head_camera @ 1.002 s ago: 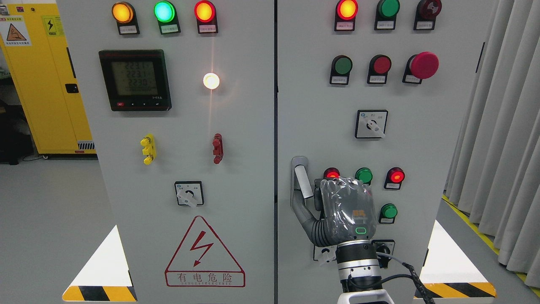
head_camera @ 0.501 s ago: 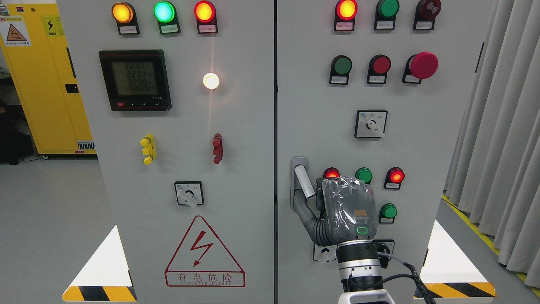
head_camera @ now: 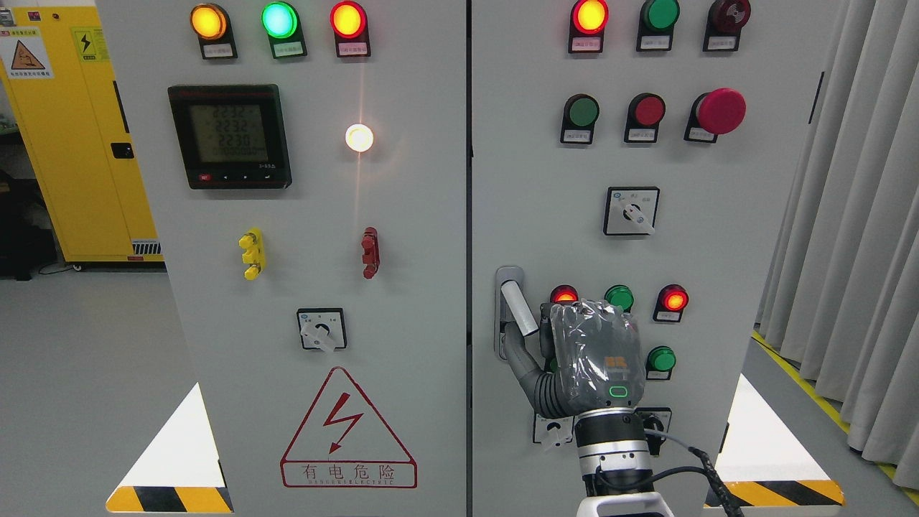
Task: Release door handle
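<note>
1. Grey floor (head_camera: 86, 373): bears everything in view; smooth finish.
2. Grey electrical cabinet (head_camera: 409, 237): stands on the floor, near, centre, with two front doors.
3. Yellow cabinet (head_camera: 79, 143): stands on the floor, far left, behind the grey cabinet's left edge.
4. Yellow floor line (head_camera: 826, 402): runs along the right, beside the curtain (head_camera: 854, 215).
5. Dark items, far left, possibly on the floor; unclear.

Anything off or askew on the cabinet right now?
The door handle on the right door sits tilted out of its recess instead of flush, with the right hand beside it, thumb under its lower end. Nothing else stands out.
</note>
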